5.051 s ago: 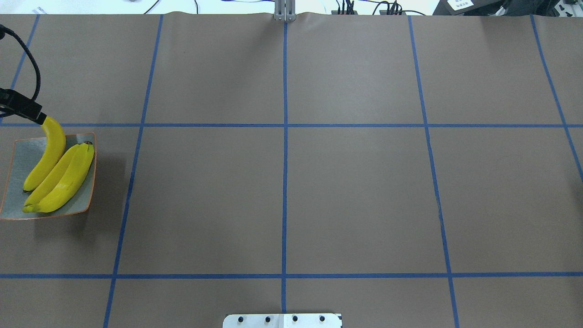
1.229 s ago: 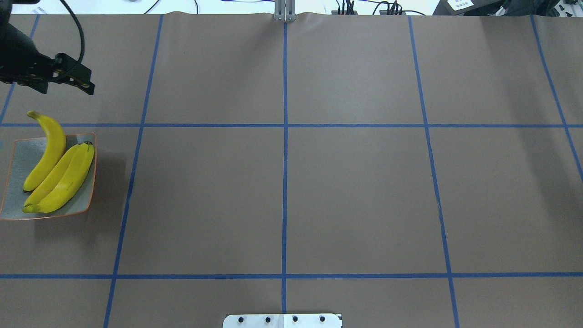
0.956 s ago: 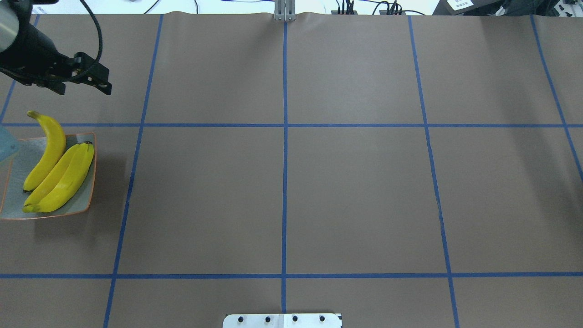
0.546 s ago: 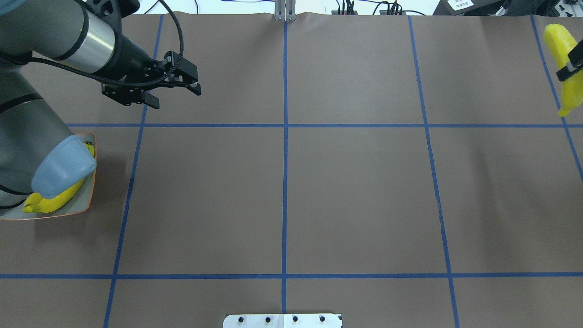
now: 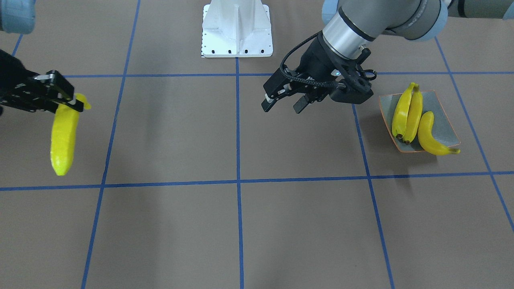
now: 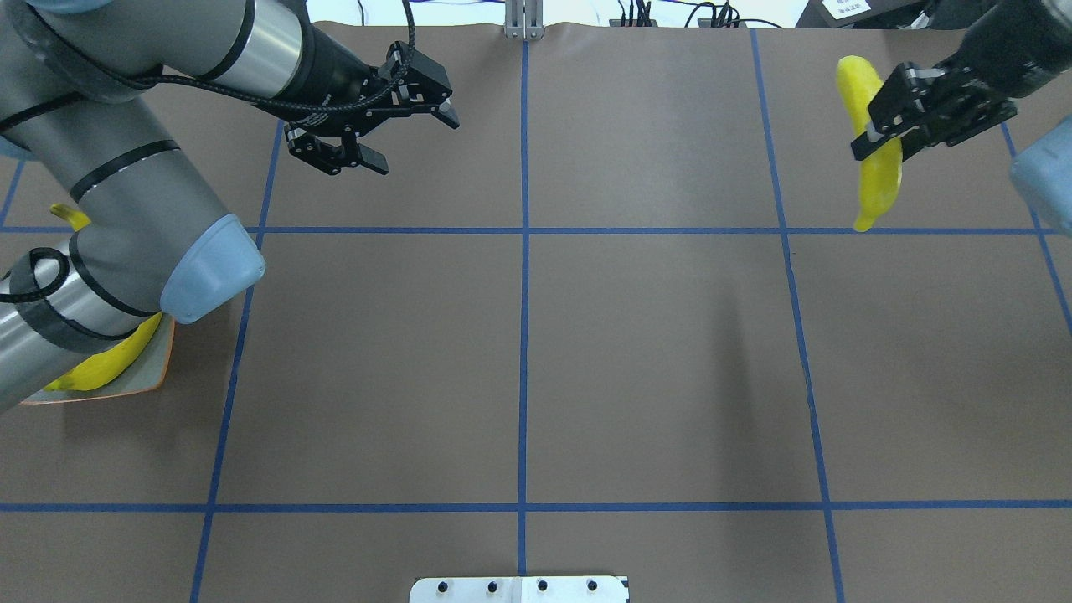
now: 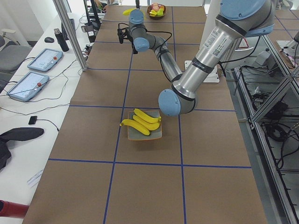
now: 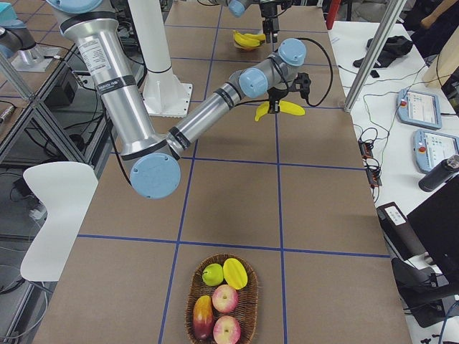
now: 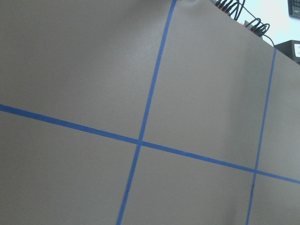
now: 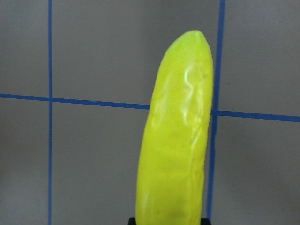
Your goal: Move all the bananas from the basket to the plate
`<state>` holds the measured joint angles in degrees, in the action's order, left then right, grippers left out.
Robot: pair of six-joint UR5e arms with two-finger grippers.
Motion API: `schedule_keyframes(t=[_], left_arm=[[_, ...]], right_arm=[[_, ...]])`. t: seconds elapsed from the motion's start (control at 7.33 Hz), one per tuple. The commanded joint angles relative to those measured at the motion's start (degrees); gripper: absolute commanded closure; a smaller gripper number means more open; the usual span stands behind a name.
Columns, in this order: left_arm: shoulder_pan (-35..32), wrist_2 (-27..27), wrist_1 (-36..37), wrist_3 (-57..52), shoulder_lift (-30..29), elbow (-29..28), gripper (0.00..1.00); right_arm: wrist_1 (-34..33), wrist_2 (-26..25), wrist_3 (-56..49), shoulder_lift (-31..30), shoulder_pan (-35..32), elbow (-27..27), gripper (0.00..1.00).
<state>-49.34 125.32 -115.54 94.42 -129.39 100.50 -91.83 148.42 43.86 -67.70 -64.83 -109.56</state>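
Presently, the right gripper (image 6: 876,144) is clamped on a bright yellow curved banana (image 6: 879,188), held aloft at far right, long axis toward the robot. The square grey-green orange-rimmed plate (image 5: 441,120) (three bananas (image 5: 408,114) aboard) lies far left, nearer the spread, empty left gripper (image 6: 416,144).

Overhead exterior: behind robot, high, facing forward and down on table (image 6: 653,352). Front-facing: far side, steep downward, robot base (image 5: 237,28) at top. Exterior left, right: table ends, looking lengthwise, wide. Left wrist: close, on table surface. Right wrist: very close on banana (image 10: 180,136). Front-facing and exterior left share plate (image 5: 439,108); all exteriors share table.
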Motion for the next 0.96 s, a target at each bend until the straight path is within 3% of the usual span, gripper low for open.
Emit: schedule_keyframes(t=[0.0, 0.27, 0.82], left_arm=[[0.03, -0.08, -9.5, 8.3, -2.0, -4.24, 0.02], [0.03, -0.08, -12.06, 10.17, -3.06, -4.96, 0.02], [1.61, -0.08, -14.01, 12.19, -6.57, -7.24, 0.03]], right_arm=[[14.18, 0.11, 16.74, 2.99, 5.75, 1.53, 1.0], [14.31, 5.27, 17.13, 6.77, 6.12, 1.98, 1.0], [14.31, 7.22, 24.15, 13.02, 7.09, 4.09, 1.0]])
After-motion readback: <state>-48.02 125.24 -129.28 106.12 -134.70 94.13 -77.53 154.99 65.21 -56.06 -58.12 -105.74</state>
